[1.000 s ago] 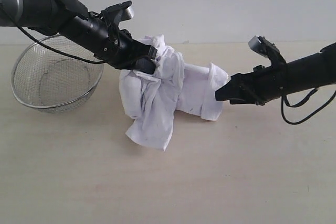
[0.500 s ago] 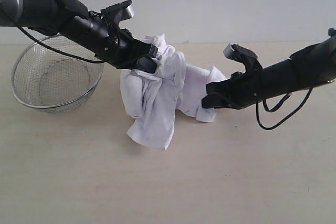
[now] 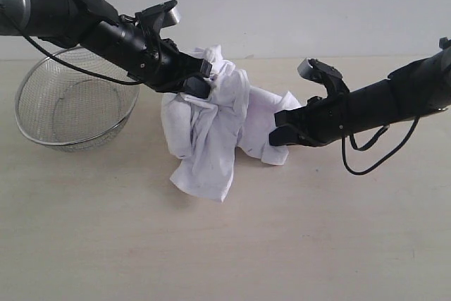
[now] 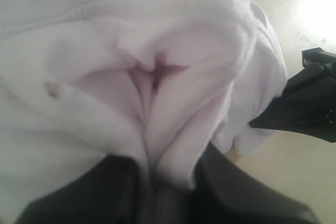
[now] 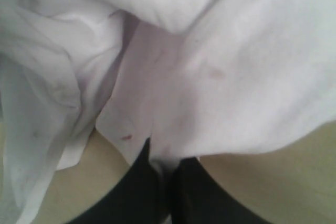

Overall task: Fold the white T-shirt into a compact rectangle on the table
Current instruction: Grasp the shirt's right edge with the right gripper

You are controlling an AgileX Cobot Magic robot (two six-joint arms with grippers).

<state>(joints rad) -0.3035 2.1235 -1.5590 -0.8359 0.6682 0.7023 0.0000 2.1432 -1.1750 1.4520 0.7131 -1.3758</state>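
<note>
Pinching the crumpled white T-shirt, heaped on the table, from both ends: clamped high by the left gripper, low at its right edge by the right gripper, lying crosswise between them.

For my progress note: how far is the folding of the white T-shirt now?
Done: nothing folded; the white T-shirt is a crumpled heap on the table. In hand: the left gripper pinches its top, the right gripper its side edge. Left: spreading flat, then every fold.
</note>
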